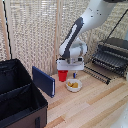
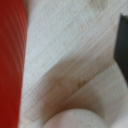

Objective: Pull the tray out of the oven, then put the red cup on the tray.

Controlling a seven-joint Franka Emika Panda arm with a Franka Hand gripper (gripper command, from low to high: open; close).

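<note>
My claw [image 1: 64,70] hangs low over the red cup [image 1: 62,75] on the wooden table [image 1: 95,105].

In the exterior view the cup stands upright between a blue board [image 1: 43,81] and a white bowl [image 1: 74,86] with yellow contents; the oven [image 1: 111,57] is open, well apart, its tray [image 1: 107,61] inside. The wrist view shows a blurred, ribbed red wall [image 2: 10,60] very close and a pale rounded rim [image 2: 75,120]. My claw, still wide open, does not yet grip the cup.

The red cup [image 1: 62,75] is hemmed in: a blue panel [image 1: 43,81] at the exterior view's left, a white bowl [image 1: 74,85] near; bare wooden table [image 1: 95,105] lies nearer.
</note>
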